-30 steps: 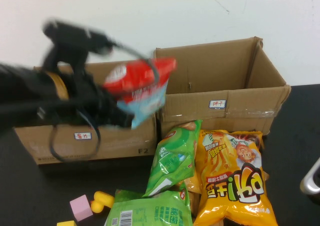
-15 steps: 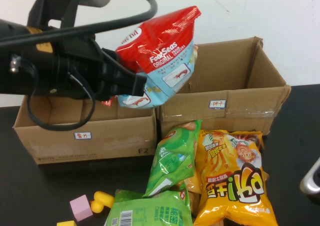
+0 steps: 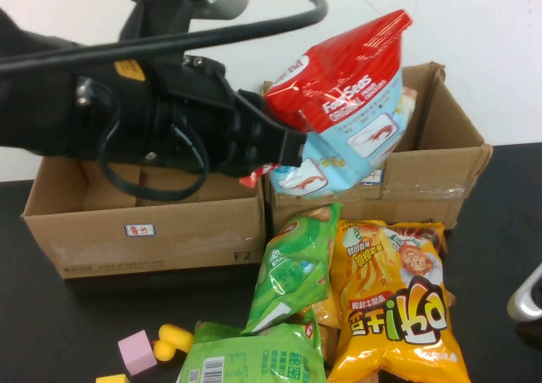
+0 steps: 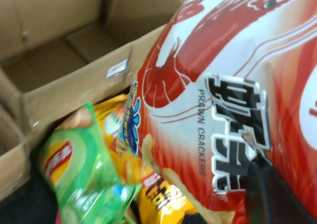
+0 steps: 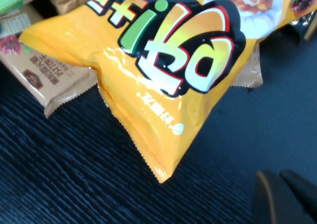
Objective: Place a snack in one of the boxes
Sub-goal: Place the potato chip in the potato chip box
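Two boxes (image 3: 144,222) side by side at back, snack bags (image 3: 394,302) in front, blocks (image 3: 137,352) front-left

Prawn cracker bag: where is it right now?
In the high view the prawn cracker bag hangs in the left end effector, up over the front wall of the right-hand box, above the green snack bag.

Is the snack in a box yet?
Not yet. The left gripper has lifted the red prawn cracker bag and holds it above the right box. Lowering and letting go remain. The right gripper sits shut beside the orange bag.
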{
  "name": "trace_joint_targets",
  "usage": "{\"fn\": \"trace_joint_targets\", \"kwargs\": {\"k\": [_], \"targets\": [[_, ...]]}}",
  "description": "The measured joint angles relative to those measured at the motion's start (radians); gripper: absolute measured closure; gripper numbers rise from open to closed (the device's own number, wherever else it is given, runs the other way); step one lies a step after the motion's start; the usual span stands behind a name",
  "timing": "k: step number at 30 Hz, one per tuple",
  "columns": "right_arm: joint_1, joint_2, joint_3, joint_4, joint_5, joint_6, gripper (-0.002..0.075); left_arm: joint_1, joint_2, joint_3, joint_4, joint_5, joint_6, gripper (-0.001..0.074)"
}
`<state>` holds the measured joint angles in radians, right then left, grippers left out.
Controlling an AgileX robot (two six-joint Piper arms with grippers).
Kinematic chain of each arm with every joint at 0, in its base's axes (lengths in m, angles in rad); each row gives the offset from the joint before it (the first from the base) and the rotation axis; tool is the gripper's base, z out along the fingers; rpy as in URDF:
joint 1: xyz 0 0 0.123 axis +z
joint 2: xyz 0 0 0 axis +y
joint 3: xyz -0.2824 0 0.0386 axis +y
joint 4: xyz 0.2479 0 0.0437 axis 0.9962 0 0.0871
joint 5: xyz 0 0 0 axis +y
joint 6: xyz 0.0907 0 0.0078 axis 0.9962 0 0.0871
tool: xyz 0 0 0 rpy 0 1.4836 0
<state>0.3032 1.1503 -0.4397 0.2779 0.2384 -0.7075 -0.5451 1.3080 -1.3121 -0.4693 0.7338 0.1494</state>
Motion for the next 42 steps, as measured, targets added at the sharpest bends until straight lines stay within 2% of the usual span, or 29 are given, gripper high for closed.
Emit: {"fn": "trace_joint_targets", "kwargs": {"k": [12, 21, 35, 42], "targets": [[0.0, 0.0, 0.0, 0.008, -0.004, 0.0, 0.0727, 0.002, 0.019, 0.0, -0.003, -0.035, 0.057, 0.0725], [0.0, 0.0, 0.0, 0.038, -0.019, 0.0, 0.0727, 0.046, 0.019, 0.0, 0.016, 0.056, 0.064, 0.0725], [0.0, 0.0, 0.0, 0.069, -0.026, 0.0, 0.0727, 0.048, 0.0, -0.001, 0.095, 0.203, 0.084, 0.0725], [0.0, 0.0, 0.0, 0.07, -0.008, -0.087, 0.0727, 0.048, -0.024, -0.001, 0.129, 0.231, 0.084, 0.0725]]}}
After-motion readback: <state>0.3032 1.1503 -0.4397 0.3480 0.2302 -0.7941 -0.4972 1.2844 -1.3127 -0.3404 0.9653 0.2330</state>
